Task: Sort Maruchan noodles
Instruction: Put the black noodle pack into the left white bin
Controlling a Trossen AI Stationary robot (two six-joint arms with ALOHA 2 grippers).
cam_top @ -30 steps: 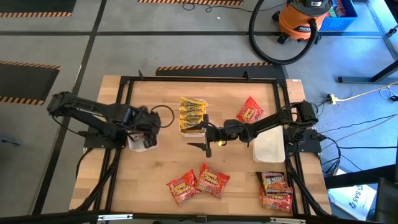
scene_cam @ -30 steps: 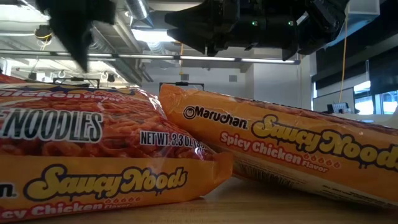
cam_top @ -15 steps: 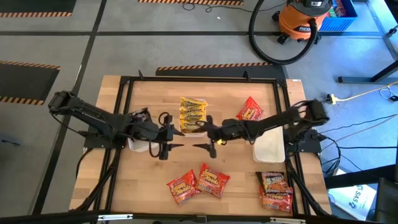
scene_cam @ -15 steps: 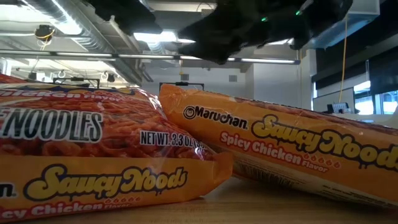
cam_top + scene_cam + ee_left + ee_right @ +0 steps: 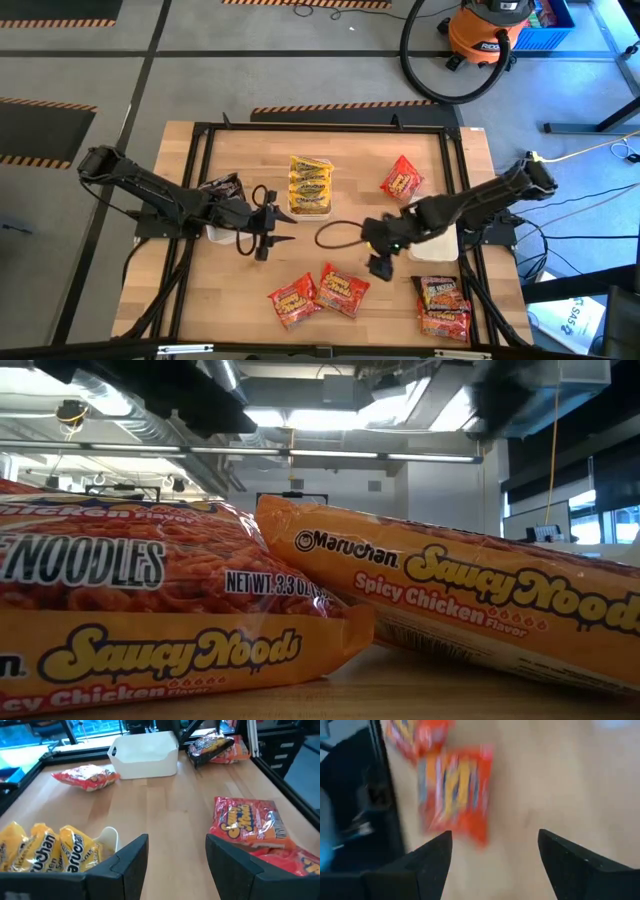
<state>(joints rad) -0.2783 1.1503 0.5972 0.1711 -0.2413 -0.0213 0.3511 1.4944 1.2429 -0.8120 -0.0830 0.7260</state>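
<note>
Wooden worktop (image 5: 250, 290): two red-orange packets (image 5: 320, 293) near its front edge. Right end effector (image 5: 379, 262), fingers wide and empty, hovers just beside them; left end effector (image 5: 268, 232), also wide, hovers mid-worktop.

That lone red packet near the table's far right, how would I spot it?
Find the wooden table, then the white tray at its right edge. Just beyond it lies the red packet, alone on bare wood, while the other red ones lie paired at the near edge.

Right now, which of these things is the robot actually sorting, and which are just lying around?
Part of the job:
yellow packets
lone red packet
two red-orange packets
dark packets
white tray

Just lying about:
orange shop vacuum
black hose
blue crate
</note>
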